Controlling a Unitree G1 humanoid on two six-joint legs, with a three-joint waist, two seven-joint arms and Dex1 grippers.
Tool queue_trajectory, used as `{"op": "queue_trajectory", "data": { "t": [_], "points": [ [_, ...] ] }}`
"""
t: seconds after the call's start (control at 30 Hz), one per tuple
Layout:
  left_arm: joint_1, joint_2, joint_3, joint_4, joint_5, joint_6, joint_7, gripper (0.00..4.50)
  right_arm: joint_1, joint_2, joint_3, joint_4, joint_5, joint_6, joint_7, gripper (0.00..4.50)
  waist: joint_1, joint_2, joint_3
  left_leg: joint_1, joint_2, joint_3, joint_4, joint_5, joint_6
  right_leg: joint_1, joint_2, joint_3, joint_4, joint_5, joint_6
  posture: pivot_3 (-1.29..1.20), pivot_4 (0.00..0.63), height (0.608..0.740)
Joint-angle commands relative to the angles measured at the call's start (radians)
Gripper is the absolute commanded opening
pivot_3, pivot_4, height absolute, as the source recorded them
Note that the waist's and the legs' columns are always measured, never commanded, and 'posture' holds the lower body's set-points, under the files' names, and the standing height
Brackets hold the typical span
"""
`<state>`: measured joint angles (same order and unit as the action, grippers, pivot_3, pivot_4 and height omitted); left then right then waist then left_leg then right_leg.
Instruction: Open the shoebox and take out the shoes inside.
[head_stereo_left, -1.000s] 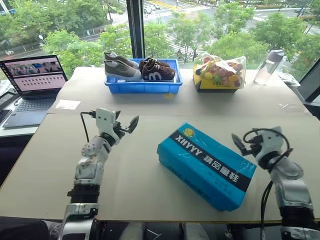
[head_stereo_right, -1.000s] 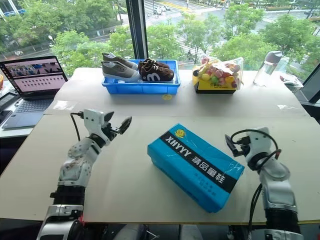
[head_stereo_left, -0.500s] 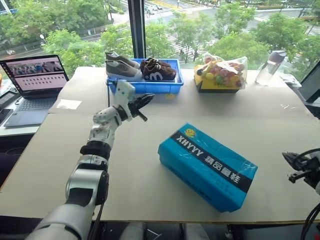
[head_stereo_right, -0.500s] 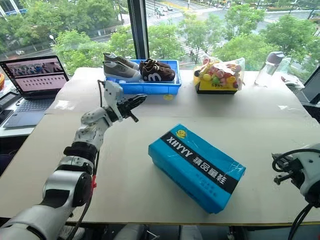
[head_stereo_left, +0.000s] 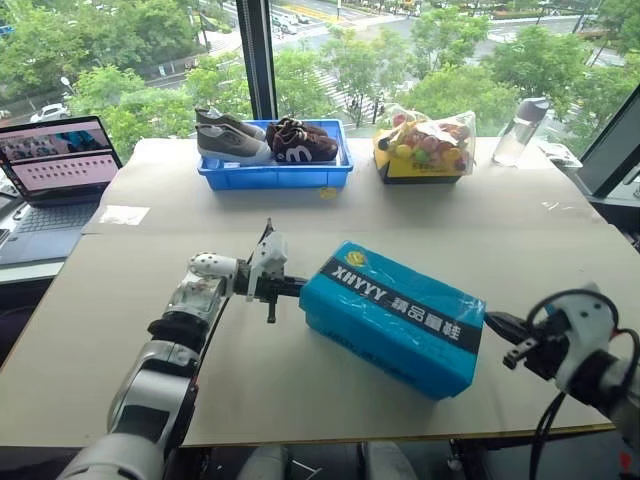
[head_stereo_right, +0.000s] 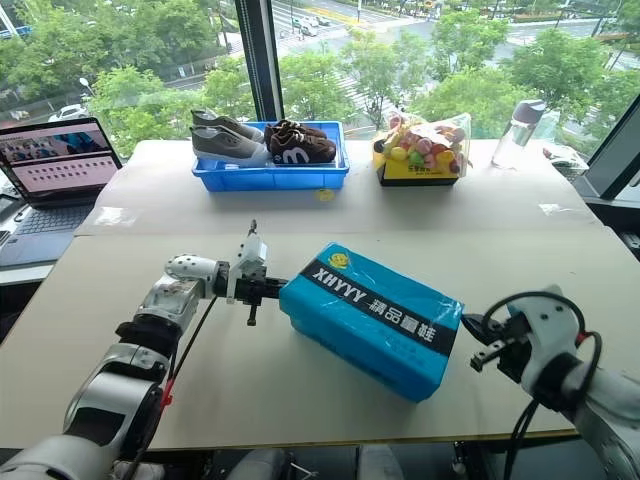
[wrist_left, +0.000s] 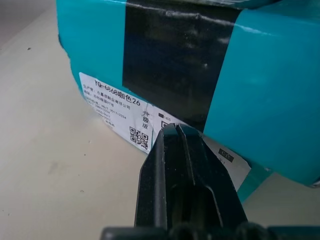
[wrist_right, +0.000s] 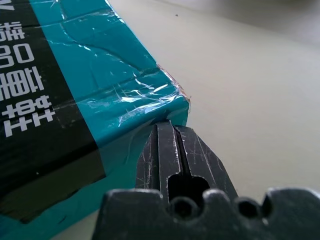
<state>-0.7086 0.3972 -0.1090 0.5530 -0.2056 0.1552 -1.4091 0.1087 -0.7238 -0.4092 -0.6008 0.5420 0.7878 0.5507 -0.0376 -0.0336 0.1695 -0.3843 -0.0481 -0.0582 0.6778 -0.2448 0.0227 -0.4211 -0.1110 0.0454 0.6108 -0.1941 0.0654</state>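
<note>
Both closed jaws press the shoebox (head_stereo_left: 392, 316) ends.

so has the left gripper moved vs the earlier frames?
Yes. The left gripper has closed in rightward on the near-left end of the bright blue cardboard shoebox; earlier it hung well left of the box.

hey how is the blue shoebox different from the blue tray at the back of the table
The shoebox is closed cardboard with a black lettered band; the tray is open plastic, with two pairs of shoes showing. The shoebox lies askew near the robot; the tray sits square by the window. Both are blue and rectangular.
</note>
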Motion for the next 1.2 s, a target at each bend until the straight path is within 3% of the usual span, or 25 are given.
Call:
{"op": "queue_trajectory", "data": {
  "t": [0.03, 0.3, 0.7, 0.87, 1.03, 1.2],
  "points": [
    [0.044, 0.002, 0.038, -0.26, -0.139, 0.205, 0.028, 0.0, -0.197, 0.009, 0.195, 0.161, -0.08, -0.144, 0.079, 0.02, -0.003, 0.0, 0.0, 0.0, 0.0, 0.0, 0.0, 0.0, 0.0, 0.0, 0.0, 0.0, 0.0, 0.0, 0.0, 0.0, 0.15, 0.74],
    [0.174, 0.14, 0.181, -0.582, -0.255, 0.45, 0.17, 0.0, -0.553, 0.113, 0.478, 0.541, -0.241, -0.34, 0.283, 0.02, -0.011, 0.0, 0.0, 0.001, 0.001, 0.0, -0.002, -0.001, 0.001, -0.002, 0.003, 0.0, 0.002, 0.003, -0.005, 0.0, 0.15, 0.74],
    [0.38, 0.325, 0.317, -0.822, -0.327, 0.564, 0.252, 0.0, -0.716, 0.325, 0.589, 0.701, -0.317, -0.417, 0.369, 0.02, -0.017, 0.001, 0.0, 0.005, 0.012, 0.002, -0.002, -0.005, -0.005, -0.002, 0.012, 0.0, 0.001, 0.006, -0.01, 0.0, 0.15, 0.74],
    [0.412, 0.456, 0.418, -0.729, -0.268, 0.486, 0.258, 0.0, -0.642, 0.266, 0.554, 0.598, -0.306, -0.366, 0.379, 0.02, -0.016, 0.001, 0.001, 0.006, 0.018, 0.001, -0.003, -0.006, -0.008, -0.004, 0.02, 0.0, 0.002, 0.005, -0.014, 0.0, 0.15, 0.74],
    [0.38, 0.483, 0.355, -0.596, -0.159, 0.309, 0.289, 0.0, -0.572, 0.148, 0.507, 0.502, -0.302, -0.3, 0.395, 0.02, -0.004, 0.004, 0.003, 0.006, 0.02, 0.003, -0.004, -0.008, -0.011, -0.004, 0.02, -0.001, 0.002, 0.004, -0.017, 0.0, 0.15, 0.74],
    [0.396, 0.472, 0.259, -0.604, -0.132, 0.258, 0.262, 0.0, -0.573, 0.061, 0.46, 0.469, -0.287, -0.268, 0.407, 0.02, 0.001, 0.004, 0.003, 0.004, 0.016, 0.005, -0.001, -0.008, -0.011, -0.003, 0.018, -0.001, 0.001, 0.004, -0.017, 0.0, 0.15, 0.74]
  ]
}}
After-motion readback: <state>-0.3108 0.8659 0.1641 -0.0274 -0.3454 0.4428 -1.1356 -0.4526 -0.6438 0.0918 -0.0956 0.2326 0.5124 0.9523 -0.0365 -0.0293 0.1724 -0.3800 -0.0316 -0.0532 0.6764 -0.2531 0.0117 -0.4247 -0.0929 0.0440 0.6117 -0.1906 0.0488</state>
